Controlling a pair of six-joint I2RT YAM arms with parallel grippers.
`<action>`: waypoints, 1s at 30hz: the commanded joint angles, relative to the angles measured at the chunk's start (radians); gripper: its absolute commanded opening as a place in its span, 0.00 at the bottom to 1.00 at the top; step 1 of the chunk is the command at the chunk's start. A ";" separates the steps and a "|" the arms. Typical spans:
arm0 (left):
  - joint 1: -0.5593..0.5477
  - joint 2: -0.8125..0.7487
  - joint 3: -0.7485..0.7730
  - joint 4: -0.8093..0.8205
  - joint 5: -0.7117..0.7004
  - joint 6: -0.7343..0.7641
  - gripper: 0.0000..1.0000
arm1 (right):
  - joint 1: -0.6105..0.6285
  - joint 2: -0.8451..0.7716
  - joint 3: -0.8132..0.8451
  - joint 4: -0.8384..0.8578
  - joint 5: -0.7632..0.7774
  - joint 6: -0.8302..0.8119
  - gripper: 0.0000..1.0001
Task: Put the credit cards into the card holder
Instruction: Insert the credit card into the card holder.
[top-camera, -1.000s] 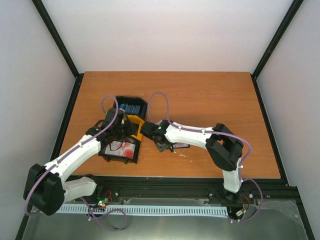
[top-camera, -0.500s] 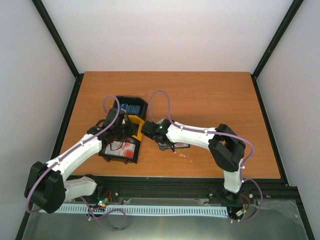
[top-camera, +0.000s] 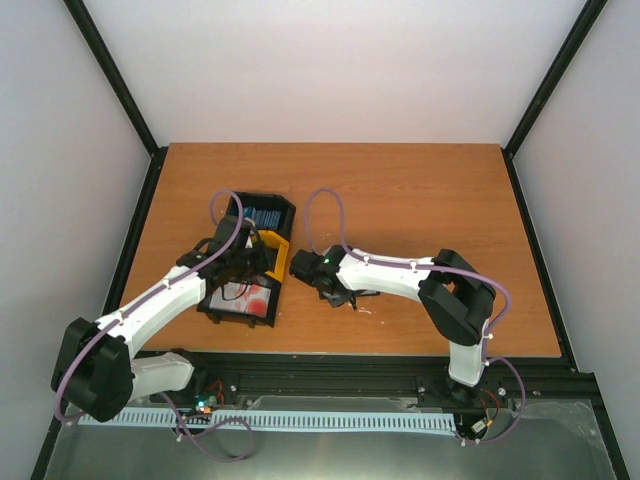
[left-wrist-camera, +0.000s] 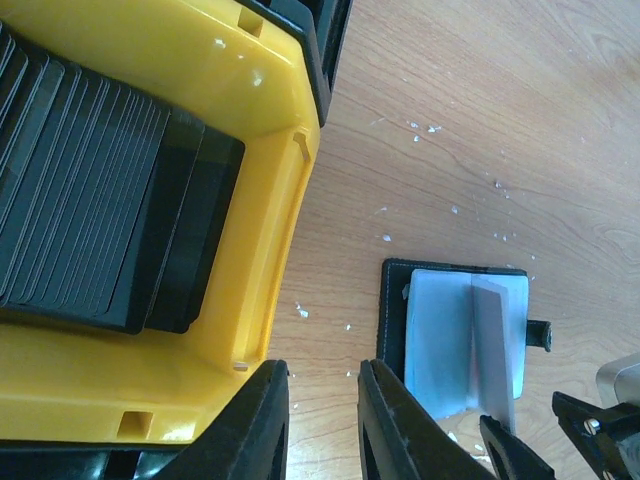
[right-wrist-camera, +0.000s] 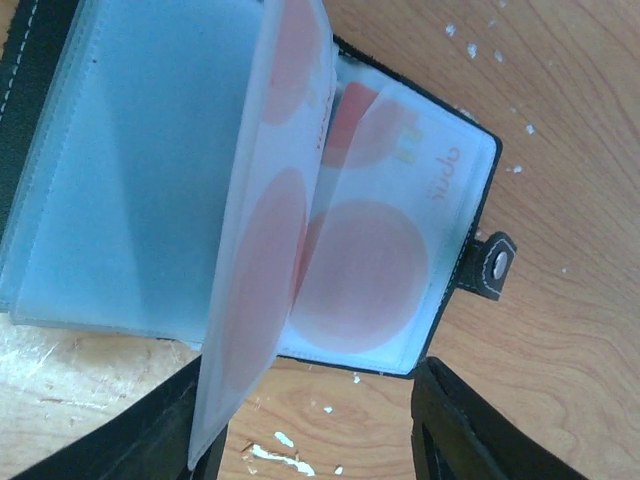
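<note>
The wallet (right-wrist-camera: 130, 170) lies open on the table (top-camera: 420, 190), just right of the yellow bin (left-wrist-camera: 250, 150), with its snap tab (right-wrist-camera: 493, 265) sticking out from one edge. From above it is almost wholly hidden under the right gripper (right-wrist-camera: 310, 375); only a dark sliver shows. The right wrist view is filled by its clear sleeves, and the upper left part is cut off by the frame. One sleeve stands up on edge. Red-blotched cards (right-wrist-camera: 370, 270) sit inside the sleeves, but the cloudy plastic makes them hard to count. The right gripper is spread wide, with one finger at each side of the wallet's near edge. The raised sleeve's lower corner overlaps one finger and seems to brush it, though contact is unclear.

The left gripper (left-wrist-camera: 322, 372) hangs over bare wood between the yellow bin and the wallet. Its fingers are parted by a narrow gap with nothing in it, and their roots are cut off at the bottom of the frame. The yellow bin holds a row of dark cards (left-wrist-camera: 90, 190) on edge, their colour lost in shadow. From above, the left arm covers most of that bin. The far black bin (top-camera: 285, 205) shows blue cards (top-camera: 265, 216), and the near black bin (top-camera: 235, 320) shows white cards (top-camera: 250, 293) with red blotches.
</note>
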 joint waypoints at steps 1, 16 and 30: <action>0.006 0.006 0.033 0.016 0.005 0.020 0.22 | 0.008 -0.022 0.005 0.011 0.067 -0.001 0.50; 0.006 0.009 0.037 0.010 0.004 0.025 0.22 | -0.042 -0.045 0.011 -0.007 0.133 0.138 0.43; 0.006 0.008 0.065 -0.018 -0.009 0.049 0.27 | -0.115 -0.138 -0.031 0.057 0.057 0.101 0.44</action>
